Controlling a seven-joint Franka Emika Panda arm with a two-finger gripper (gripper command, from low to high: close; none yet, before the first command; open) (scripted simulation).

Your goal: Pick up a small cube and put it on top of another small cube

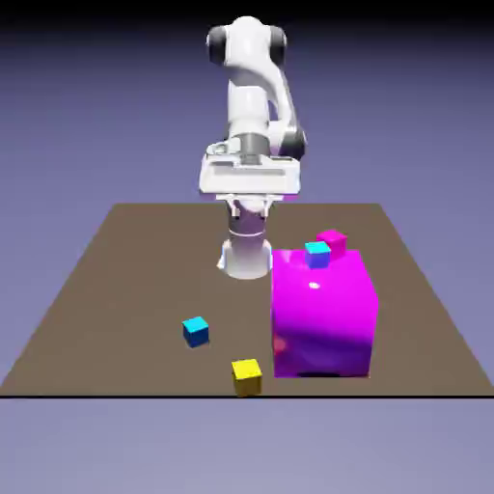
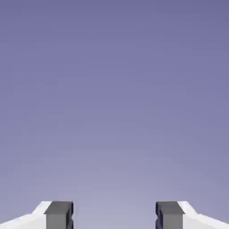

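Holding the gripper in the air toward the table's far side, with fingertips wide apart. At the exterior view's near edge, left of the big magenta block and apart from it, find the yellow cube. Farther back and left, see a blue cube. Near the block's far edge, see another blue cube and, just behind, a small magenta cube, without being able to tell its support.
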